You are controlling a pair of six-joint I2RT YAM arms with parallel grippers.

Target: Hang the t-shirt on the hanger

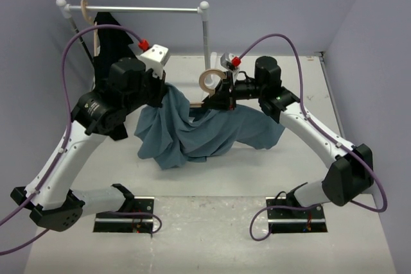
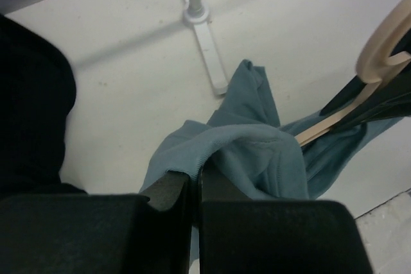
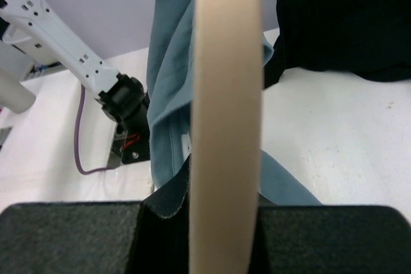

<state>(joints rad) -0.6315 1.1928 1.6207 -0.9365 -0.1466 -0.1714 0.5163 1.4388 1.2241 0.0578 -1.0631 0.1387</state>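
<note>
Counted: one grey-blue t-shirt (image 1: 192,134); two wooden hangers, namely bare hanger (image 1: 209,81) and black-dressed hanger (image 1: 84,8); one black garment (image 1: 114,40); one clothes rail (image 1: 148,9); two robot arms, namely left arm (image 1: 61,152) and right arm (image 1: 308,129).

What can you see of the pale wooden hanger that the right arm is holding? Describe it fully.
The hanger is pale, smooth natural wood, with a rounded wooden hook and curved arms. The right gripper is clamped on it, with the hook turned toward the far side of the scene. One arm of it runs into the grey-blue t-shirt, whose cloth drapes against the wood. The rest is hidden by fabric and the gripper.
</note>
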